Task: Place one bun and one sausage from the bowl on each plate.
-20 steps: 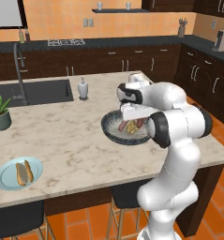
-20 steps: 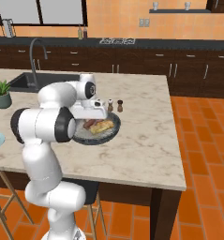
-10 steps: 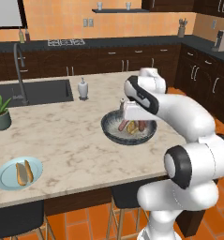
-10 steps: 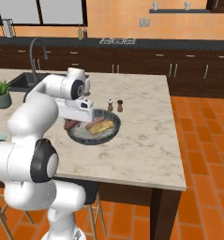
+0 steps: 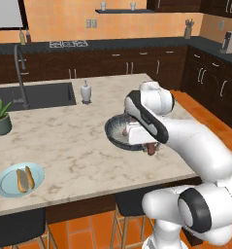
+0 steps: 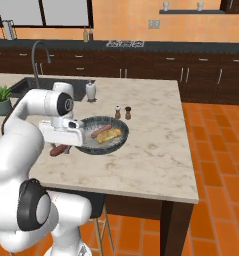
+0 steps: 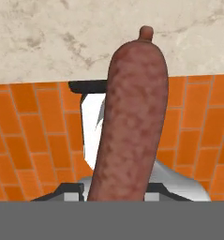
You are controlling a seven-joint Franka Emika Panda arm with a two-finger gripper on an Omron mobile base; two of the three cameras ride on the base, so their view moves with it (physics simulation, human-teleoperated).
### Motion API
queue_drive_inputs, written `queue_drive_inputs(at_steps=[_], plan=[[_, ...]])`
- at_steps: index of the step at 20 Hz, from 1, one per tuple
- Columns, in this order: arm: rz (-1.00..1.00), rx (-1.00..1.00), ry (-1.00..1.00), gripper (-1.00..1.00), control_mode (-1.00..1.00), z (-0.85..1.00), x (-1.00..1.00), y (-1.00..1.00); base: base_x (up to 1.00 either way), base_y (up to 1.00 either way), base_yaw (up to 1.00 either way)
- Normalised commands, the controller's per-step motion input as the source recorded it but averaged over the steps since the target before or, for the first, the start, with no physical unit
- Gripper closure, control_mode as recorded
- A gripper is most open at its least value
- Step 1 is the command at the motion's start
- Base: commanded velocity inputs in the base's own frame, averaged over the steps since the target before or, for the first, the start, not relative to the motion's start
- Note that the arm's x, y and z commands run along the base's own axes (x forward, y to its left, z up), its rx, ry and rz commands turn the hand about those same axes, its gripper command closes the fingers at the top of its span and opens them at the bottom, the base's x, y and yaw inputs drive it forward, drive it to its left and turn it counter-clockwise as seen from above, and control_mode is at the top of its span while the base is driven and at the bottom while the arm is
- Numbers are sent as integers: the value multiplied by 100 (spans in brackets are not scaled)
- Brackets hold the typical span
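— At the near edge of the marble table (image 5: 78, 146), what has the arm got?
— A sausage (image 7: 132, 122). The claw (image 6: 61, 149) is closed down tight on it. In the hand view it fills the middle, reddish-brown and mottled, nub end toward twelve o'clock, with table stone beyond it and orange floor tiles on both sides. From the right base view the same sausage (image 6: 60, 149) pokes out under the white hand, lying roughly level, just at eight o'clock from the bowl.
— And the bowl itself?
— The dark grey bowl (image 6: 118, 142) sits mid-table, right beside the hand. Inside it I see another sausage (image 6: 97, 133) and a golden bun (image 6: 110, 135), side by side and touching. From the left base view the arm covers much of the bowl (image 5: 112, 136), and the held sausage (image 5: 151, 148) hangs at its four o'clock rim.
— Any plate served?
— The pale blue plate (image 5: 3, 184) lies far off at the table's eight o'clock corner in the left base view, well apart from the bowl. On it is a second bun (image 5: 24, 179); whether a sausage lies with it I cannot tell.
— Anything else about?
— A potted plant (image 5: 0, 116) by the sink (image 5: 40, 95), a white soap bottle (image 5: 86, 91), and two small shakers (image 6: 122, 112) just at one o'clock from the bowl.
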Motion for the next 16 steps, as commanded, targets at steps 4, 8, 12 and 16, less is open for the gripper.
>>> queue_drive_inputs(at_steps=[4,8,12,16], plan=[[0,0,4,100,-100,-2,-15,0,0,0,0],[0,0,0,100,100,-5,0,8,0,48,0],[0,0,0,100,100,0,0,0,0,100,1],[0,0,0,100,100,0,0,0,0,100,0]])
